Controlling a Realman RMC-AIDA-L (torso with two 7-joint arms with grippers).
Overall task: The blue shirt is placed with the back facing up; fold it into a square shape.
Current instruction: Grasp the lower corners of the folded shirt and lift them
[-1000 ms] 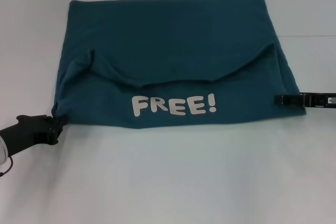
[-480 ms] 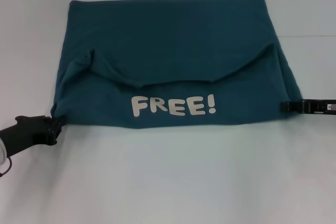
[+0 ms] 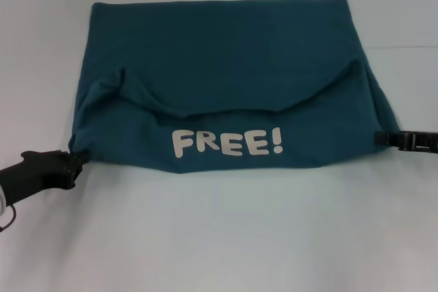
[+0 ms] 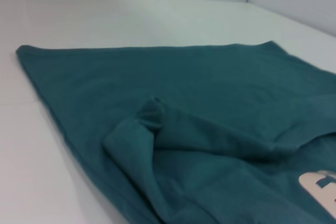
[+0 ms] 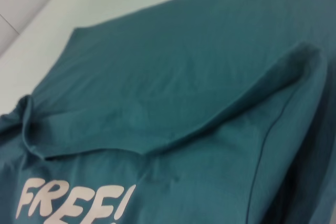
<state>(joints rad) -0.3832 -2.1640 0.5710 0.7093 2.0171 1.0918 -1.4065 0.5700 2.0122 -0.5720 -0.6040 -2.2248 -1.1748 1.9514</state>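
The dark teal-blue short-sleeved shirt of soft knit fabric (image 3: pixel 226 80) lies spread across the middle of the plain white table (image 3: pixel 226 237), and it is already partly folded: its near portion has been turned up over the rest, so a flap bearing the cream lettering "FREE!" (image 3: pixel 226 143) faces up along the near edge, with a slack, sagging fold line and a bunched lump at each end of it. The outline is a broad, rather trapezoid slab, wider than it is deep, so by my reading at least one further fold across the width is still needed, plus some smoothing, before it counts as a square. The black left claw (image 3: pixel 74 163) sits at the near left corner, touching the cloth; it is gripping the fabric. The black right claw (image 3: pixel 387 139) sits at the right edge near the front corner, and its state cannot be told from these views. Compared with a second ago, the right claw has drawn outward and a little nearer, from over the shirt's right margin to just at its edge, while the left claw and the shirt's overall lie have barely changed.
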